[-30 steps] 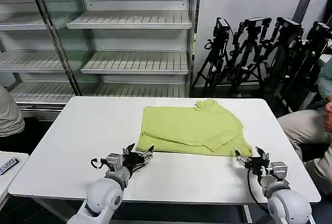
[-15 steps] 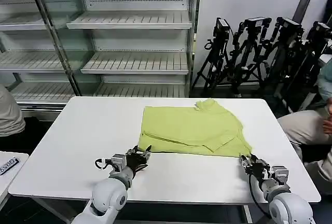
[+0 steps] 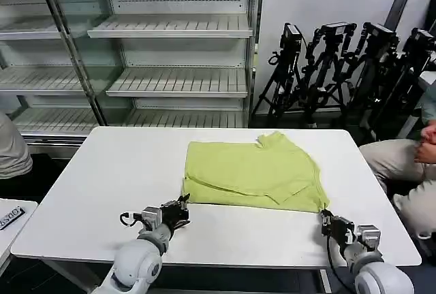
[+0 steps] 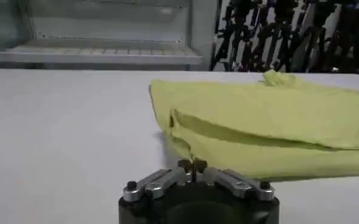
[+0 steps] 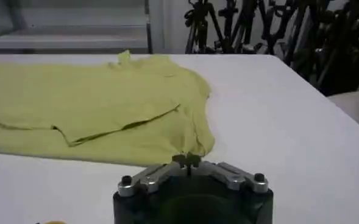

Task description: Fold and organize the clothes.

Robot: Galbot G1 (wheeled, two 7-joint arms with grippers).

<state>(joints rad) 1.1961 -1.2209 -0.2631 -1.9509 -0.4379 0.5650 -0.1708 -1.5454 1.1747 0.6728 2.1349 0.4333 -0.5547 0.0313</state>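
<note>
The lime T-shirt (image 3: 252, 175) lies partly folded on the white table (image 3: 102, 185), with its neck toward the far side. My left gripper (image 3: 182, 204) sits above the table at the shirt's near left corner, shut with the hem at its fingertips (image 4: 191, 164). My right gripper (image 3: 325, 218) is at the near right corner, shut with that corner of cloth at its tips (image 5: 187, 159). In the left wrist view a folded flap of the shirt (image 4: 270, 122) shows ahead of the jaws. The right wrist view shows the shirt (image 5: 94, 97) spread away from the jaws.
Empty metal shelves (image 3: 177, 28) stand behind the table, with a cluster of black tripods (image 3: 340, 69) at the back right. A person (image 3: 409, 165) sits beside the table's right edge, another (image 3: 10, 148) at the left. Bare tabletop lies left of the shirt.
Both grippers have drawn back toward the table's near edge and gone from open to shut at the hem corners. The shirt's near edge has shifted slightly toward me.
</note>
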